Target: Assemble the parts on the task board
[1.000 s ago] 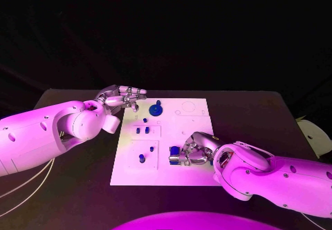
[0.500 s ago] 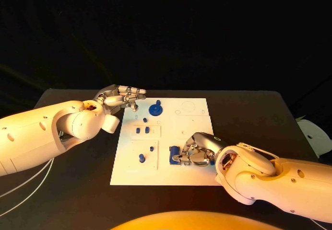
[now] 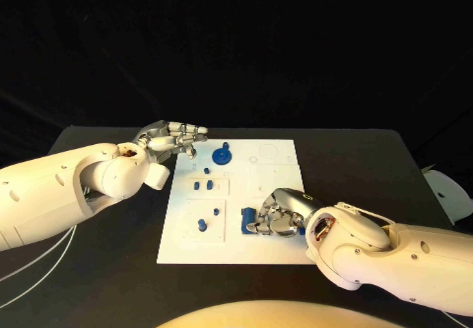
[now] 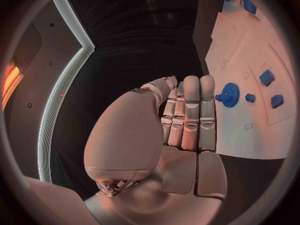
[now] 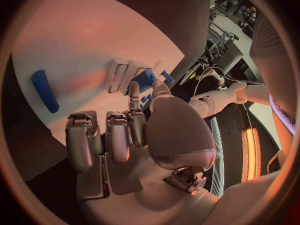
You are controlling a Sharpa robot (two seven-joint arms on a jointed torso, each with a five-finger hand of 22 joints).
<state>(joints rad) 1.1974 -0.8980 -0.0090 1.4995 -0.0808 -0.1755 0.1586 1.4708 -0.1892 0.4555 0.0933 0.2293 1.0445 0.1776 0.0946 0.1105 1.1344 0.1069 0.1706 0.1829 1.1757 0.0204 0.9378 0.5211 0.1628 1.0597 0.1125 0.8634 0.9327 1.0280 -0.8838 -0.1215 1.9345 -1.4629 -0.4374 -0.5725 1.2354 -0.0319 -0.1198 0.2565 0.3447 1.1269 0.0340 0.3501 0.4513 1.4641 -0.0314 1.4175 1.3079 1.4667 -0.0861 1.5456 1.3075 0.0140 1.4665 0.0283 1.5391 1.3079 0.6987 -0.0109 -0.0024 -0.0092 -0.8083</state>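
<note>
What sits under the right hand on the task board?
Under the right hand, blue parts show at its fingers on the white task board. The right wrist view shows a finger touching a blue piece. Whatever lies beneath the palm is covered.

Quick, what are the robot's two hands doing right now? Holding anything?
Left hand: holds nothing, fingers straight and pressed together.
Right hand: fingers curled at a blue part on the task board; a grip cannot be told.
</note>
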